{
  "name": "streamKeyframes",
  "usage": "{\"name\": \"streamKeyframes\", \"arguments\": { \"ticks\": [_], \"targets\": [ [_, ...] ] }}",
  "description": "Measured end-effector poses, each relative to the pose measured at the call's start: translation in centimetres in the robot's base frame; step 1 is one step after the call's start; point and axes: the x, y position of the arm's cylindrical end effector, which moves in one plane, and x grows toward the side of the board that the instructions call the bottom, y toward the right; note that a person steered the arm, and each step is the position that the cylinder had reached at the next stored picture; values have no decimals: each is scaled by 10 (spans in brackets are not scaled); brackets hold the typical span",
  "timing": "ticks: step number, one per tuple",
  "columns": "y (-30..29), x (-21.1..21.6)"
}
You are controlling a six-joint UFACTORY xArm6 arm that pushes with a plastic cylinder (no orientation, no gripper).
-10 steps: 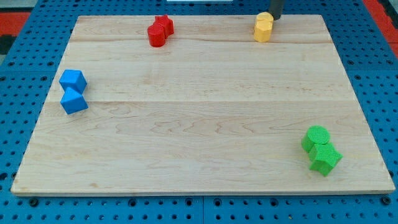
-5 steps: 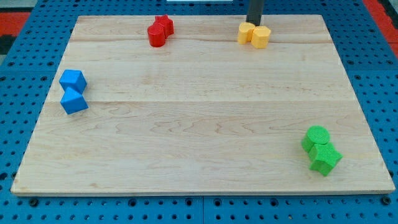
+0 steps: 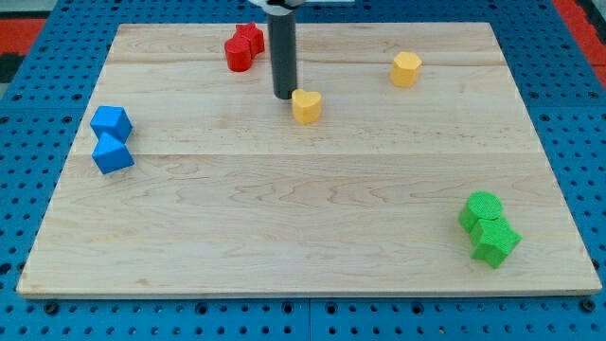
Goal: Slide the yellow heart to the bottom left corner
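Observation:
The yellow heart [image 3: 306, 105] lies on the wooden board [image 3: 303, 218], a little above its middle. My tip [image 3: 284, 96] stands just to the heart's upper left, touching or nearly touching it. A second yellow block, six-sided [image 3: 406, 69], sits apart near the view's top right. The board's bottom left corner [image 3: 38, 279] is far from the heart.
Two red blocks [image 3: 242, 47] sit close together at the view's top, left of my rod. Two blue blocks [image 3: 112, 139] sit at the left edge. Two green blocks [image 3: 489, 228] sit at the bottom right. A blue pegboard [image 3: 28, 114] surrounds the board.
My tip has swept from the top right to the left and down. The yellow heart has separated from the six-sided yellow block and slid down and left with the tip.

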Motion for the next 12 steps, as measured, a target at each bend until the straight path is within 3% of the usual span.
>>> {"name": "streamKeyframes", "arguments": {
  "ticks": [1, 3, 4, 6, 7, 8, 9, 11, 12],
  "targets": [
    [49, -4],
    [-72, 62],
    [-83, 94],
    [-38, 47],
    [-30, 89],
    [-70, 124],
    [-71, 172],
    [-46, 213],
    [-111, 221]
  ]
}}
